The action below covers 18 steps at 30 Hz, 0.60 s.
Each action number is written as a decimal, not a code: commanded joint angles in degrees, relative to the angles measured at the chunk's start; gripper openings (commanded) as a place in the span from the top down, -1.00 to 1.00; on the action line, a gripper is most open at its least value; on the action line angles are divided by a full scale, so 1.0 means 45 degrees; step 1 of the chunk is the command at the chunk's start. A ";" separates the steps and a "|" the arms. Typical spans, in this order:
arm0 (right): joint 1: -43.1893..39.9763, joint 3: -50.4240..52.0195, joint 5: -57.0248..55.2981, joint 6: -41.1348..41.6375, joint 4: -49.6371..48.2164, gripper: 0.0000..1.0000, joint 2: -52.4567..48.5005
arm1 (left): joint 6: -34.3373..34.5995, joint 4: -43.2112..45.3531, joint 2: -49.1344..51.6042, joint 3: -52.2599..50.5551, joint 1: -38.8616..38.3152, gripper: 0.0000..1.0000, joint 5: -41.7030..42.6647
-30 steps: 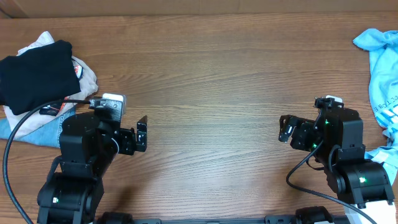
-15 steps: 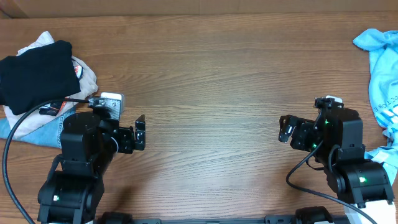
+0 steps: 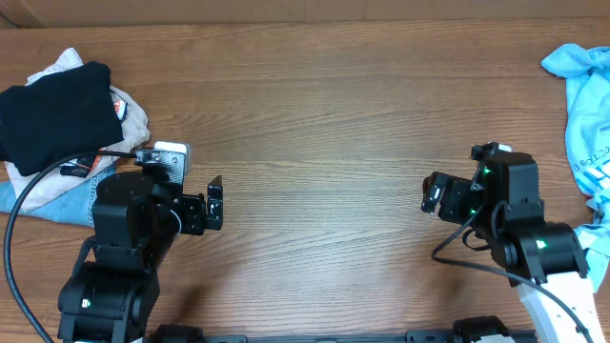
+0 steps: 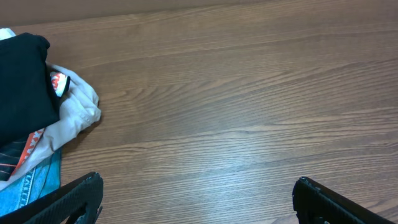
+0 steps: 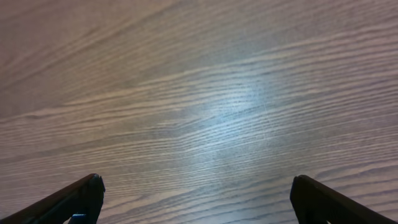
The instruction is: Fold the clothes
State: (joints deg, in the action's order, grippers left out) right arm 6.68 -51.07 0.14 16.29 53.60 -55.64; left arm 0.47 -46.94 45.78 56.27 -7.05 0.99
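A plain black garment (image 3: 52,110) lies folded on top of a pile at the far left of the table. It also shows in the left wrist view (image 4: 22,87). My left gripper (image 3: 217,202) is open and empty over bare wood, to the right of the pile, with its fingertips wide apart in the left wrist view (image 4: 198,180). My right gripper (image 3: 431,195) is open and empty over bare wood at the right, with nothing between its fingers in the right wrist view (image 5: 197,179).
Under the black garment lie a white garment (image 3: 133,119), a piece with red and white lettering (image 3: 81,167) and light blue fabric (image 3: 57,205). A light blue shirt (image 3: 586,105) lies crumpled at the right edge. The wooden table (image 3: 315,114) spans the middle.
My right arm has turned and shifted a little to the left and down. My left gripper has barely moved.
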 commanded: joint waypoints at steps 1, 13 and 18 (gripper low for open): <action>-0.0073 0.0044 -0.0005 0.0005 -0.0044 -1.00 -0.0534 | 0.0223 0.0049 -0.0010 -0.0083 -0.0073 -0.99 -0.0175; -0.0073 0.0044 -0.0005 0.0005 -0.0044 -1.00 -0.0481 | 0.0223 0.0049 -0.0010 -0.0083 -0.0073 -1.00 -0.0175; -0.0073 0.0044 -0.0005 0.0000 -0.0039 -1.00 0.1200 | 0.0223 0.0049 -0.0010 -0.0083 -0.0073 -0.99 -0.0175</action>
State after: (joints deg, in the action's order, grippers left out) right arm 6.68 -50.96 0.16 16.29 53.63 -55.77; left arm 0.47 -46.94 45.78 56.27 -7.05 0.97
